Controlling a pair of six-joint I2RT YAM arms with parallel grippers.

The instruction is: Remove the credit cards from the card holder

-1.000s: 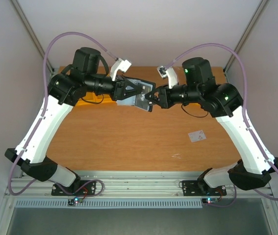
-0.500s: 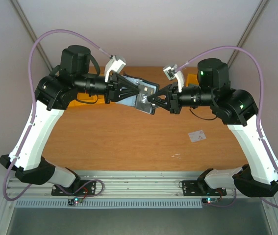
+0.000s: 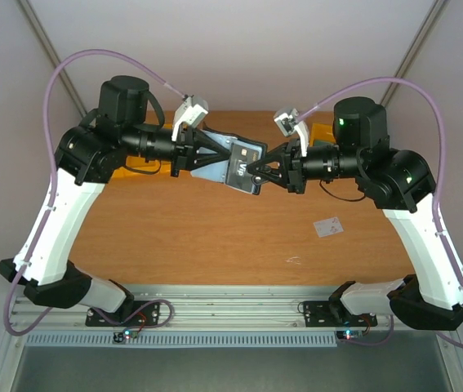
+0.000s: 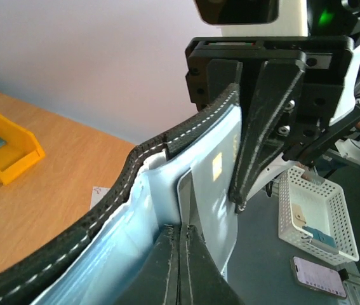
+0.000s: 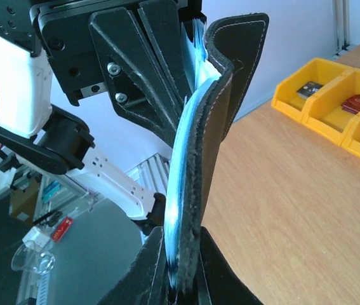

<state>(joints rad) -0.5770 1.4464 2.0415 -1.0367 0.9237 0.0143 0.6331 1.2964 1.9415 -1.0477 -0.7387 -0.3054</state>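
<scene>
Right wrist: yellow bins (image 5: 332, 101) beyond card holder (image 5: 202, 152).

The top external view looks down from above and behind the arm bases (image 3: 129, 314) across the whole table (image 3: 215, 237), while the two wrist views face each other at close range, all three sharing the raised card holder (image 3: 235, 163).

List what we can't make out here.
- Card count inside the card holder: edge-on in right wrist view; leaves overlap in left wrist view.
- What the left pincer pinches, card or lining: its fingers cover the contact, left wrist view.
- Contents of the yellow bins: too small, right wrist view.
- Whitish card lying loose: print too small, top view.
</scene>
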